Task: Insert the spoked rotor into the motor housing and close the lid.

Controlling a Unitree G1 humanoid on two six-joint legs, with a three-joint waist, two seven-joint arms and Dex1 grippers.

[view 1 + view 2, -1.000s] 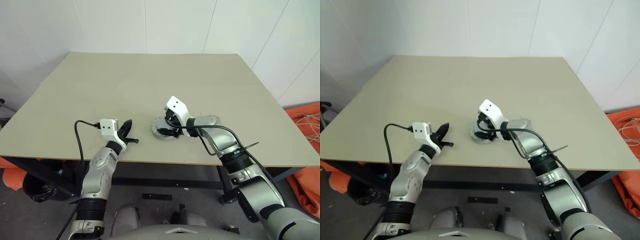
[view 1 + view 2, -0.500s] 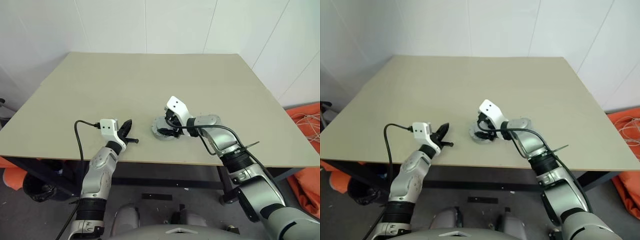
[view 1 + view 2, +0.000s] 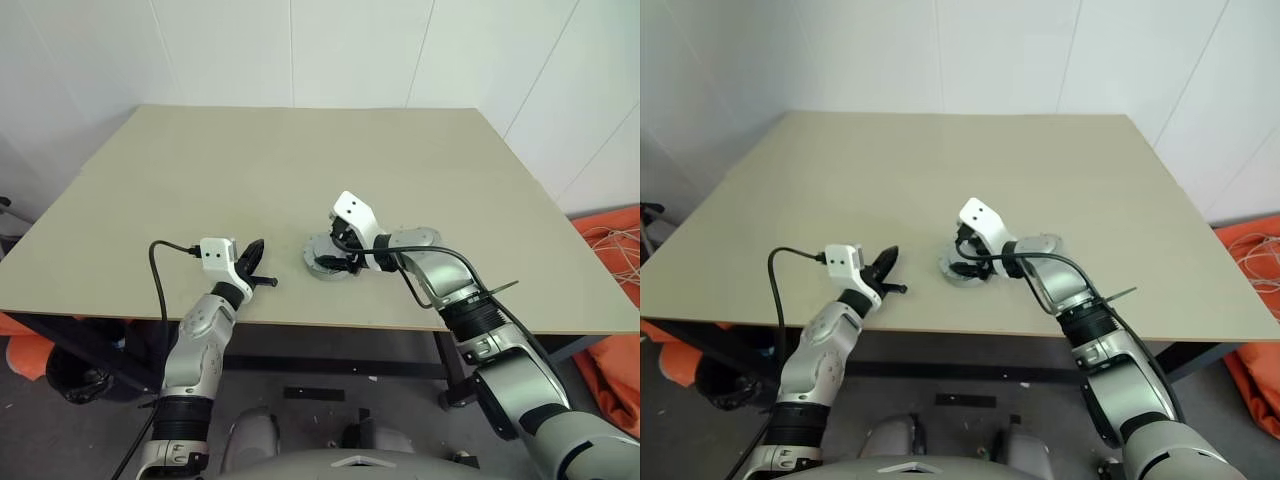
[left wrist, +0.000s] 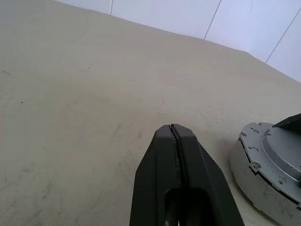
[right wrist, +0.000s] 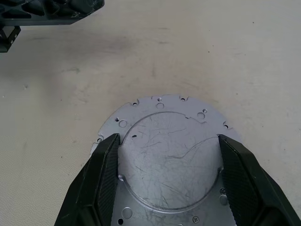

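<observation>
One grey round assembly, the motor housing (image 3: pixel 327 262), sits flat on the tabletop (image 3: pixel 300 170) close to the near edge, a little right of centre, and the right wrist view looks straight onto its scratched metal face with small holes around the flange. Right pincer (image 5: pixel 167 181) is down on it, black fingers (image 5: pixel 101 176) spread wide and touching either side of the raised round centre, one per side. Whether that face is the lid, I can't tell. Left pincer (image 3: pixel 256 263) hovers level just beside the housing toward the tabletop's left, fingers pressed fully together, nothing between them. Its black cable (image 3: pixel 158 275) loops over the near edge.
</observation>
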